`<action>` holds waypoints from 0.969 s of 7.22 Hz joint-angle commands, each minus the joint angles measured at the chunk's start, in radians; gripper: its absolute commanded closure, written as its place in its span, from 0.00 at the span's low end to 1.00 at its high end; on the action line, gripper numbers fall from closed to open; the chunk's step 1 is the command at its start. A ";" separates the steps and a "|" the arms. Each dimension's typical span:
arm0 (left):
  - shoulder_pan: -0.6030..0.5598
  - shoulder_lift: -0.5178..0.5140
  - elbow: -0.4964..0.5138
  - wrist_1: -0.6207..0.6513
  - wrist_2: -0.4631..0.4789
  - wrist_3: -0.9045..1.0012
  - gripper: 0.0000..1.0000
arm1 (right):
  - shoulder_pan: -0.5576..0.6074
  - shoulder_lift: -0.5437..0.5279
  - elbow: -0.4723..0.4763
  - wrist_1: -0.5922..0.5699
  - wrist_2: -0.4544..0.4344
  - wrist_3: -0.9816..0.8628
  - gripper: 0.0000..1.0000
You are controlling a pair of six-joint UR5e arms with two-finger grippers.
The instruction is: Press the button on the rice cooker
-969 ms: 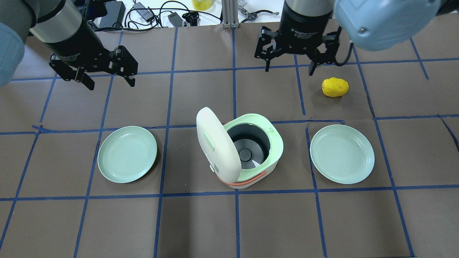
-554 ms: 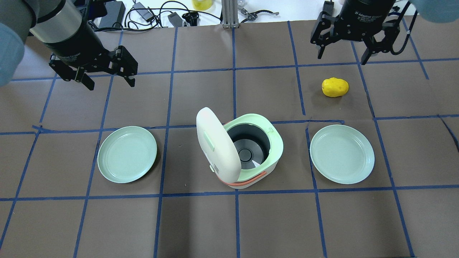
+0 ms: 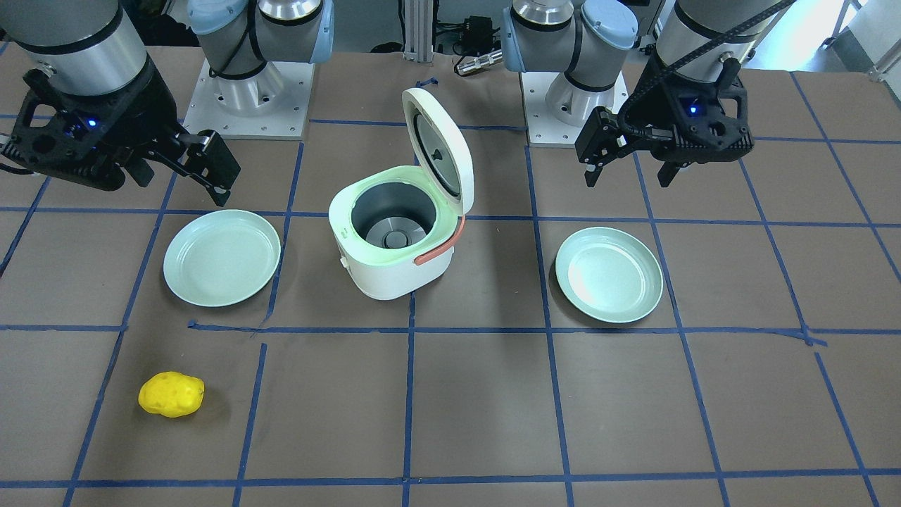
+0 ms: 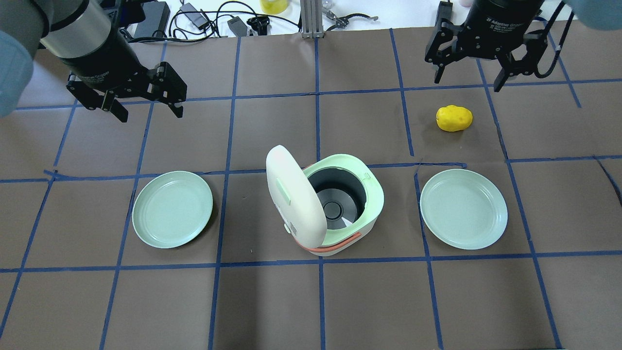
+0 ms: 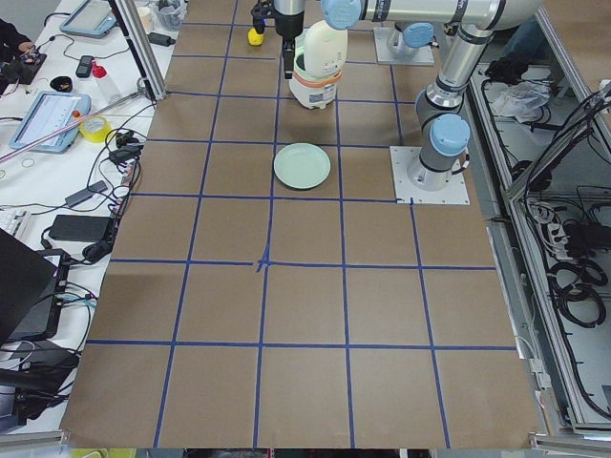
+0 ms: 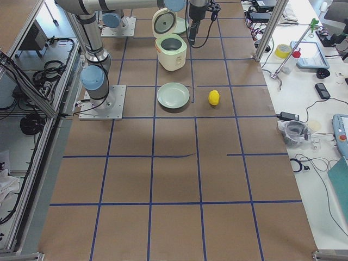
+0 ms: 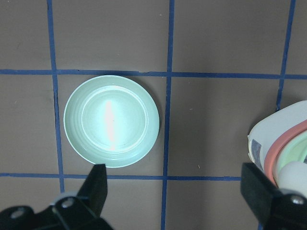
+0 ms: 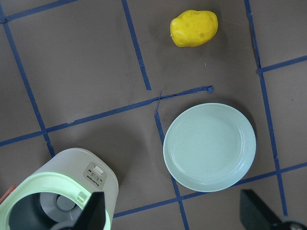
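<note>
Upright lid (image 4: 294, 194) on the left side (robot's) of the rice cooker (image 4: 374, 194), gaps to left plate (image 4: 172, 209) and right plate (image 4: 464, 209)

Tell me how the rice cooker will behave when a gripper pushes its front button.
The rice cooker likely slides: it stands free on the flat table with nothing bracing it. Its open lid stands tall on the hinge side, so a hard push may rock it back. The inner pot looks empty, so it is probably light.

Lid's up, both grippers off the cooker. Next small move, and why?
Probably move the right gripper toward the button panel on the rice cooker: it hangs open near the potato, clear of the cooker, and the panel faces its side. The lid already stands open.
</note>
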 commanded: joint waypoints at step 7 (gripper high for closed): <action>0.000 0.000 0.000 0.000 0.000 -0.002 0.00 | 0.001 -0.001 0.001 0.020 -0.007 0.000 0.00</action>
